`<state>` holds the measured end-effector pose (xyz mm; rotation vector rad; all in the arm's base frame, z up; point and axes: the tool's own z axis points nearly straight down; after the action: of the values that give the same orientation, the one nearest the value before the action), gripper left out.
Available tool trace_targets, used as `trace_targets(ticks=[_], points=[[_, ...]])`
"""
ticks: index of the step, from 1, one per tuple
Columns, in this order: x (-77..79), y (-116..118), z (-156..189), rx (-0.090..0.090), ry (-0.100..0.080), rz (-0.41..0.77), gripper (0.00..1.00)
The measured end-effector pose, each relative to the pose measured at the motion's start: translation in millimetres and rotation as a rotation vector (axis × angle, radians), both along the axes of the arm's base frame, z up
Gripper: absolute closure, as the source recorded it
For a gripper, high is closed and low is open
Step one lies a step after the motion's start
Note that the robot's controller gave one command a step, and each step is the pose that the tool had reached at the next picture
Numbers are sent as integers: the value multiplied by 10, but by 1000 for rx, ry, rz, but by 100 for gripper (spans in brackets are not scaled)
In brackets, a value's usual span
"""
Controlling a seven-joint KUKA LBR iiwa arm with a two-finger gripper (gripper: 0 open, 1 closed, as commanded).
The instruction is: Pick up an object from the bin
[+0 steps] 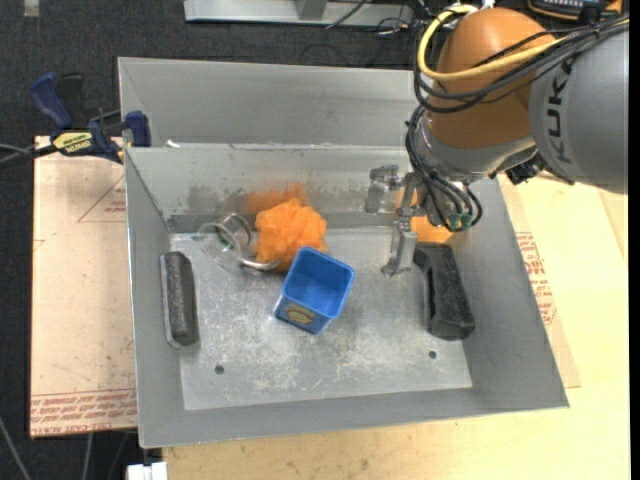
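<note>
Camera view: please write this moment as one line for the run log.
pincer over right part of bin | nearest: black block beside it | blue cup tipped, centre | orange ball behind cup

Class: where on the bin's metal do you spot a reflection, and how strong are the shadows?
Camera view: the orange ball mirrors as an orange smear on the back wall just above it; the light is even, so shadows on the floor are faint, with no harsh glare.
</note>
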<state>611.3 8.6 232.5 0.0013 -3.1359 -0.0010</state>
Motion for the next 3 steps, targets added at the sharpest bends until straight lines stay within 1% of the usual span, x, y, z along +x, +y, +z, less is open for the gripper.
trace_targets(ticks=[1,2,3], points=[[12,0,53,0,-8,0,0],[42,223,-438,0,-13,-39,0],[-137,688,-734,0,-5,-171,0]])
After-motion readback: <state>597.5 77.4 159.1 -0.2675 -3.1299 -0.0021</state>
